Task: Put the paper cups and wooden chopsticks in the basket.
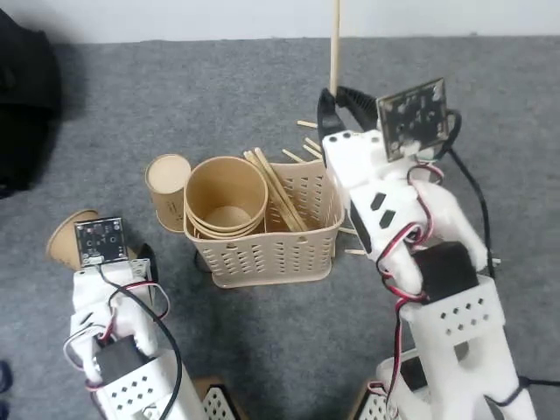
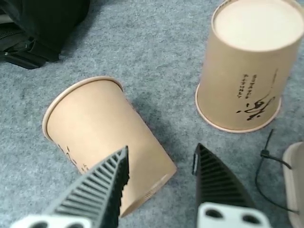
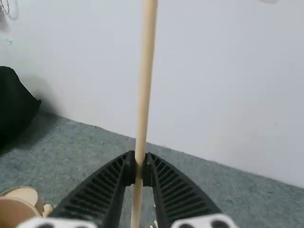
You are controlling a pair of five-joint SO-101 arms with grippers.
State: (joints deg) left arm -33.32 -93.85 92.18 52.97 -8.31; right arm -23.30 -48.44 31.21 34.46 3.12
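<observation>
Holding one wooden chopstick upright: our right gripper pinches it low down, long axis vertical, free end pointing straight up, just past the far right corner of the basket. We see our left gripper spread wide over a paper cup lying sideways on the carpet.

High view looking down, left wrist close above carpet (cups shared), right wrist facing wall

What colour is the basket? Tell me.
Beige basket with perforated walls; clearest in the high view.
</observation>
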